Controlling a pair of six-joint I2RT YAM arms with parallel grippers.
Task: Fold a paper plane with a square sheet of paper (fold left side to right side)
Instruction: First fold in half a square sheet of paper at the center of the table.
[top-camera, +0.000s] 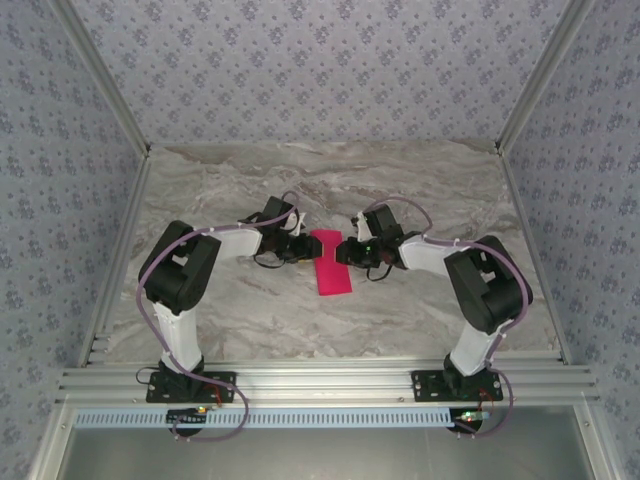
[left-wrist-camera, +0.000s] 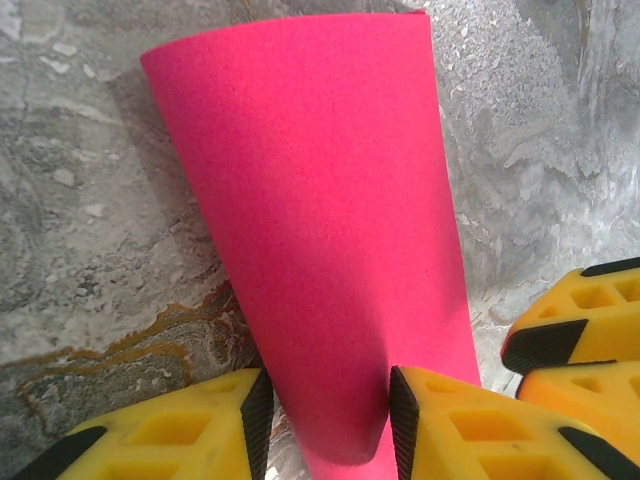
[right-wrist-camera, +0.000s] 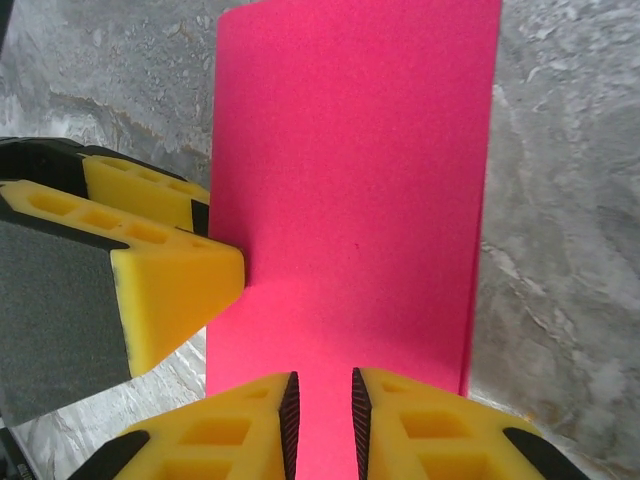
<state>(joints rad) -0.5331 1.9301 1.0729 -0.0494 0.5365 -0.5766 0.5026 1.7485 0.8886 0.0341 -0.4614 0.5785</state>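
Square sheet of paper (right-wrist-camera: 350, 180) — right gripper (right-wrist-camera: 325, 415) astride its near edge, jaws close-set.

We count one sheet of paper (top-camera: 331, 262), bright pink, and one marbled desk (top-camera: 330, 180). There are two arms, the left arm (top-camera: 180, 275) and the right arm (top-camera: 490, 285), and two hands, the left hand (left-wrist-camera: 325, 410) and the right hand (right-wrist-camera: 320, 410). Each hand has two yellow fingers (left-wrist-camera: 460, 430), making four in all. We count two black base plates (top-camera: 190, 385) and three papered walls (top-camera: 320, 70).
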